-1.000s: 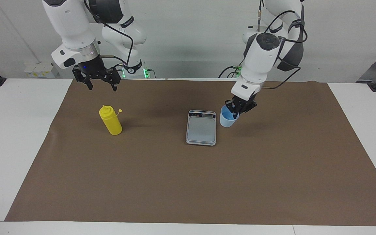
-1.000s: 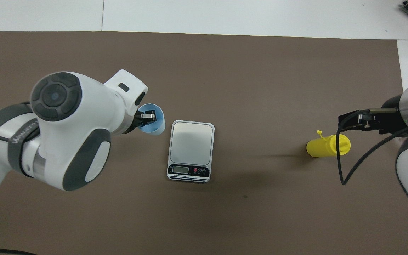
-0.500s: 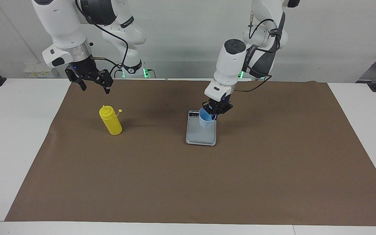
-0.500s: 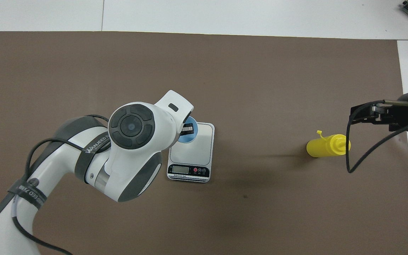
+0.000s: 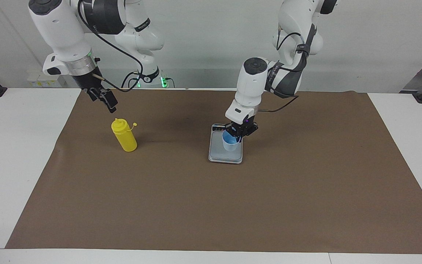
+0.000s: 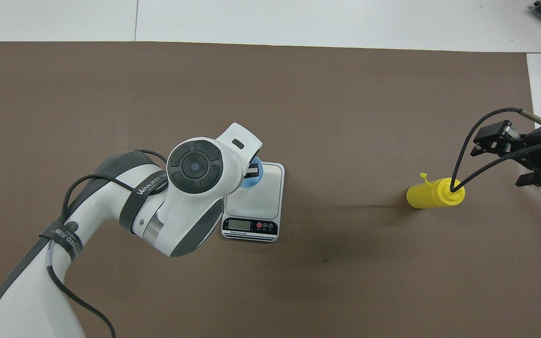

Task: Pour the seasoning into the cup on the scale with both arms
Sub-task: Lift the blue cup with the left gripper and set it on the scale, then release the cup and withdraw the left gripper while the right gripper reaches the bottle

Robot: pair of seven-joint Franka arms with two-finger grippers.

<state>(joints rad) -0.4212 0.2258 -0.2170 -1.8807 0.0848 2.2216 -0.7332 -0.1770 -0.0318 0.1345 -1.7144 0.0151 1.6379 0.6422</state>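
Observation:
The light blue cup [image 5: 231, 143] is on the scale's [image 5: 219, 155] pale plate, at the side toward the left arm; I cannot tell if it rests fully. My left gripper [image 5: 239, 132] is shut on the cup's rim, one finger inside it. In the overhead view the left arm hides most of the cup [image 6: 257, 175] and part of the scale [image 6: 265, 199]; the left gripper [image 6: 251, 170] barely shows. The yellow seasoning bottle [image 5: 124, 135] stands upright toward the right arm's end [image 6: 432, 195]. My right gripper [image 5: 103, 99] hangs open in the air beside the bottle, apart from it [image 6: 510, 158].
A brown mat [image 5: 211, 205] covers most of the white table [image 5: 17, 154]. The scale's dark display strip [image 6: 250, 226] faces the robots. A black cable [image 6: 463, 159] loops from the right gripper over the bottle's nozzle in the overhead view.
My left gripper carried the cup from beside the scale onto its plate and lowered it. My right gripper turned and shifted toward the table's end, away from over the bottle.

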